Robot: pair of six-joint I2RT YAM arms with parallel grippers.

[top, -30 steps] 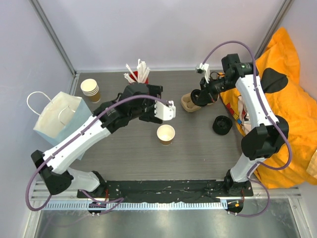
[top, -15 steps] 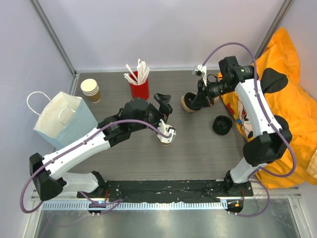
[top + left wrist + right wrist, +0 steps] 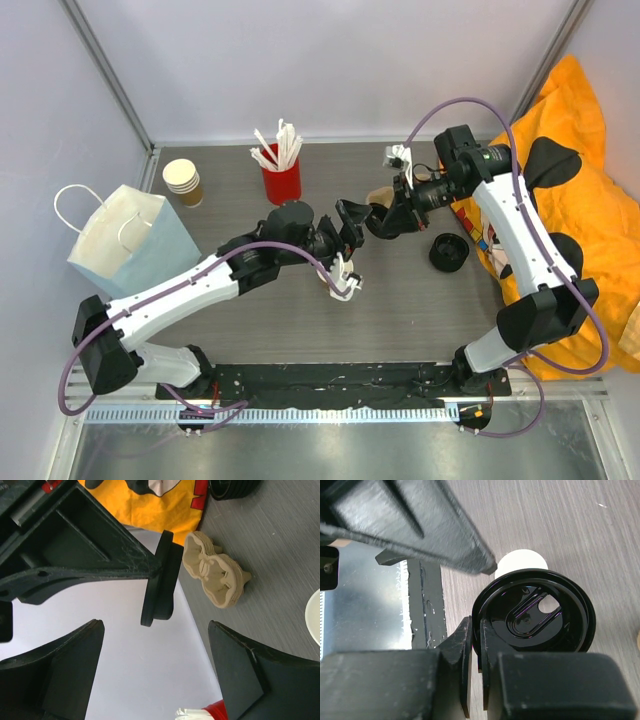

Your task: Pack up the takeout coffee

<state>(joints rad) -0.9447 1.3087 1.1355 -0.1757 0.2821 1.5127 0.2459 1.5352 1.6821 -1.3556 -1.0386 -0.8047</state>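
The kraft paper cup stands mid-table, mostly hidden under my left gripper. Its white rim shows at the right edge of the left wrist view. The left gripper is open wide and empty, its jaws beside and above the cup. My right gripper is shut on the rim of a black lid and holds it in the air above the cup. The cup's white inside shows just past the lid. The lid hangs edge-on in the left wrist view.
A moulded cardboard carrier lies behind the lid, also in the left wrist view. A stack of black lids sits at right. A red cup of white sticks, stacked kraft cups and a paper bag stand at left. Orange cloth lies far right.
My left gripper swung right and down to the cup, now covering it. My right gripper carried the black lid left, away from the carrier and toward the cup.
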